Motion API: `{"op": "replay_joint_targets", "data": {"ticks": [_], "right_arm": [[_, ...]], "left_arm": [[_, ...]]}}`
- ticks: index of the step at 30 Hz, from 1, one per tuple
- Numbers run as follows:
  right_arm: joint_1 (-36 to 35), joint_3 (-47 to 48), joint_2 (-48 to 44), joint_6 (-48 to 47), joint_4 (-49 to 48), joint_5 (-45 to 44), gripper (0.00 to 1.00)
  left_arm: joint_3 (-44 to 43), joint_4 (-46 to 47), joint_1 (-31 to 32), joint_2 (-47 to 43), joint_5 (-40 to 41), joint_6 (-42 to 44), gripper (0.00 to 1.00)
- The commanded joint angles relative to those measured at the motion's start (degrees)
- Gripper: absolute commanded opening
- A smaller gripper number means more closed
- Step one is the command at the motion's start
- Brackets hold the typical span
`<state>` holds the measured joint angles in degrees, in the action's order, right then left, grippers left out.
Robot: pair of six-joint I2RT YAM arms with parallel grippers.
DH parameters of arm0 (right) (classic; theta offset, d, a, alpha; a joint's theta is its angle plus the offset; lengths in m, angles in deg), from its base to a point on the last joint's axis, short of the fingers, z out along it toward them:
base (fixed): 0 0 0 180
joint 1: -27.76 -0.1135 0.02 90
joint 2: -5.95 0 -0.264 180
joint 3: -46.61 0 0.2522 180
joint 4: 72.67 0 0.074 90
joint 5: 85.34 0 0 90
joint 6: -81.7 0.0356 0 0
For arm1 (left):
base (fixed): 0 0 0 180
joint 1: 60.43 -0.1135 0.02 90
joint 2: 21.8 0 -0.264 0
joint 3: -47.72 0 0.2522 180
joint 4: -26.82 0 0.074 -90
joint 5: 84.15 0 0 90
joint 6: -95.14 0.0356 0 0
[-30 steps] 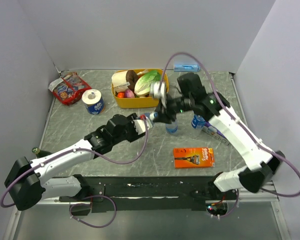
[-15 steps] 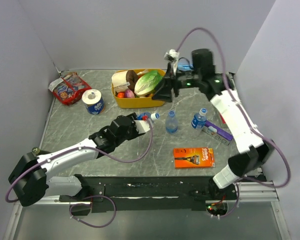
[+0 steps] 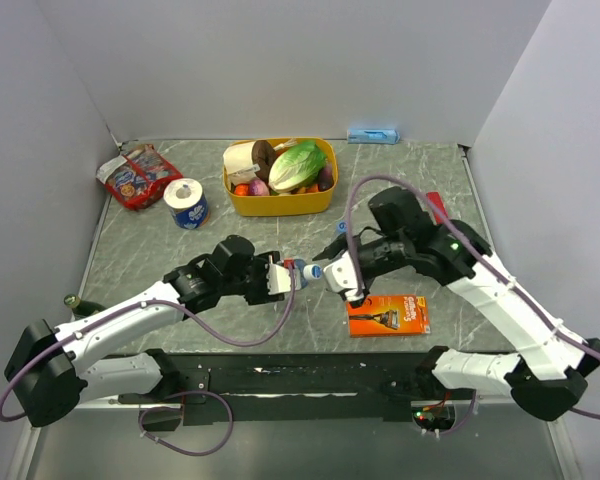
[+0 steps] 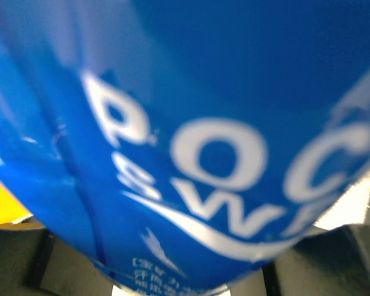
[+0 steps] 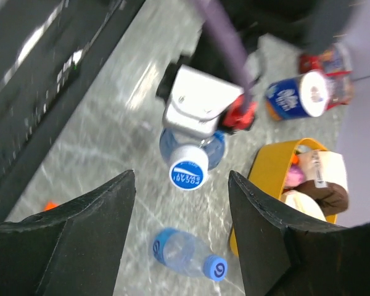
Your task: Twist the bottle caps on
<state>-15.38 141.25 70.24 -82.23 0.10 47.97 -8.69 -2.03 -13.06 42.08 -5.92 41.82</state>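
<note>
My left gripper (image 3: 279, 277) is shut on a small clear bottle (image 3: 298, 270) and holds it level above the table, with its white cap (image 3: 313, 271) pointing right. The bottle's blue label (image 4: 191, 123) fills the left wrist view and hides the fingers. My right gripper (image 3: 337, 272) is open and faces that cap. In the right wrist view the cap (image 5: 188, 168) sits just beyond the gap of my right gripper (image 5: 182, 175), touching neither finger. A second capped bottle (image 5: 184, 251) appears to stand on the table beyond. A third bottle is hidden.
A yellow tub (image 3: 280, 203) of play food stands at the back, with a toilet roll (image 3: 187, 203) and a red snack pack (image 3: 135, 177) to its left. An orange razor pack (image 3: 387, 313) lies front right. A green bottle (image 3: 72, 300) is at the left edge, and a blue box (image 3: 372, 135) at the back wall.
My right arm swung from near the yellow tub toward the front and now faces the cap. My left gripper carried its bottle a little nearer the front edge.
</note>
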Motion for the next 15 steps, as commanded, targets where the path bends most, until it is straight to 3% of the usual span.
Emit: {"op": "replay_joint_targets", "data": {"ticks": [1, 15], "right_arm": [[-2.0, -0.4, 1.1, -6.7, -0.7, -4.7, 0.67], [-4.5, 0.6, 3.6, -5.8, -2.3, -4.6, 0.56]], "left_arm": [[-2.0, -0.4, -0.2, -1.9, -5.7, 3.1, 0.01], [-1.6, 1.0, -0.1, -3.1, -5.8, 3.3, 0.01]]}}
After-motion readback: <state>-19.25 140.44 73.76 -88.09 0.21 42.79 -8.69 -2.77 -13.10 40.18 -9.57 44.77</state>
